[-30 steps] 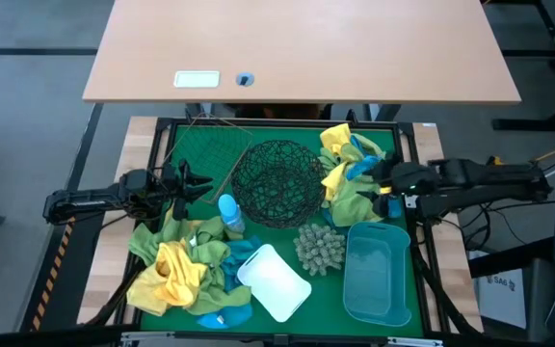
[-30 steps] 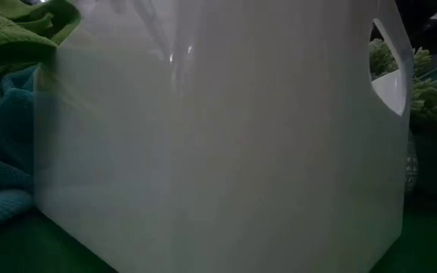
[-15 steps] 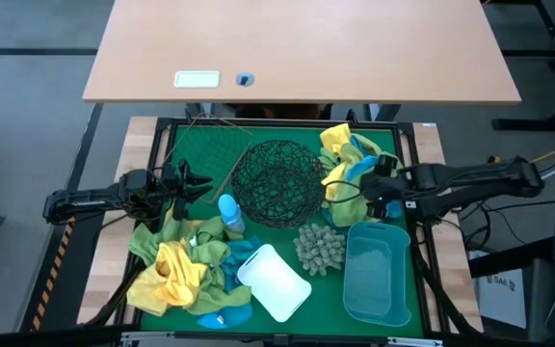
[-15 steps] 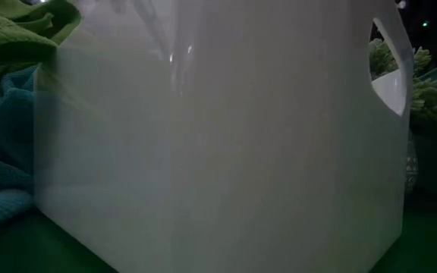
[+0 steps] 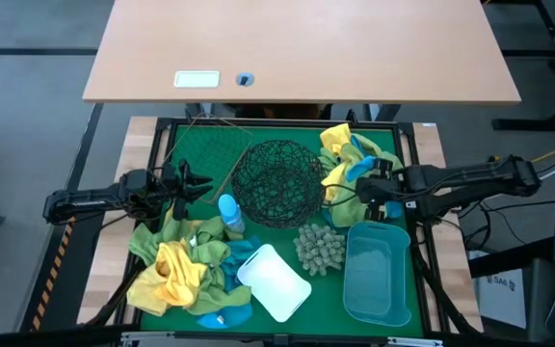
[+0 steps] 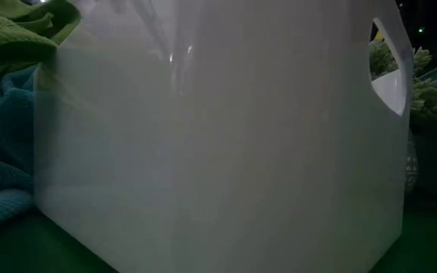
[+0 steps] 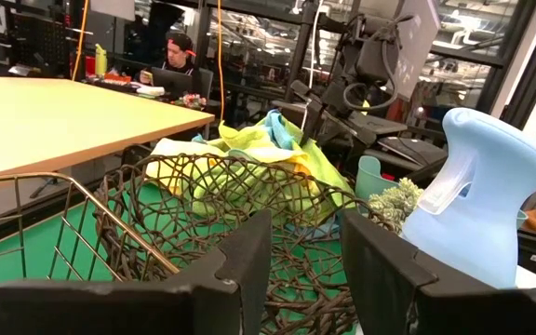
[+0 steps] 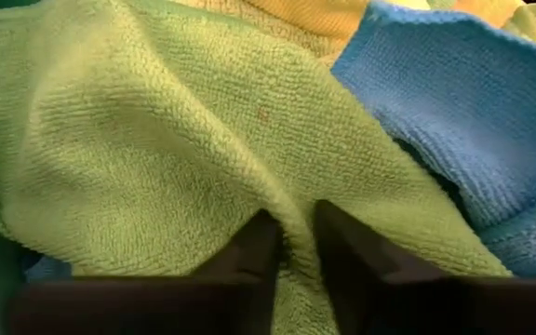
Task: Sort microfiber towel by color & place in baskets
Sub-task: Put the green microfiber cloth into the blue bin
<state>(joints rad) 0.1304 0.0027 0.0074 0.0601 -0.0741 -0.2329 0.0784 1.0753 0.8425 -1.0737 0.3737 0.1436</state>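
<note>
Two heaps of microfiber towels lie on the green mat. A yellow, lime green and blue heap (image 5: 176, 270) is at the near left. A second heap (image 5: 350, 154) lies at the far right, beside the black wire-mesh bowl (image 5: 277, 181). My right gripper (image 5: 356, 193) points steeply down into the right heap, shut on a lime green towel (image 8: 156, 140) next to a blue towel (image 8: 473, 102). The white tub (image 5: 275, 281), the translucent blue tub (image 5: 377, 272) and the thin wire basket (image 5: 200, 152) hold no towels. My left gripper (image 5: 193, 183) waits open and level at the left. My right gripper pinches a raised fold of the lime green towel (image 8: 291, 209) between its two fingers. The fingers come from above, slanting down from the table's right side. The towel still lies on the heap, with its cloth drawn up into a ridge toward the fingers.
A spiky grey-green ball (image 5: 319, 248) sits between the bowl and the blue tub. A light blue spray bottle (image 5: 229, 214) stands by the left heap, close to my left gripper (image 7: 305, 256). The white tub's wall (image 6: 218, 144) fills the low view. A wooden desk (image 5: 302, 48) stands beyond the mat.
My right gripper has moved toward the table's left edge and down onto the right heap, tipping its fingers more steeply downward. The left arm has kept still.
</note>
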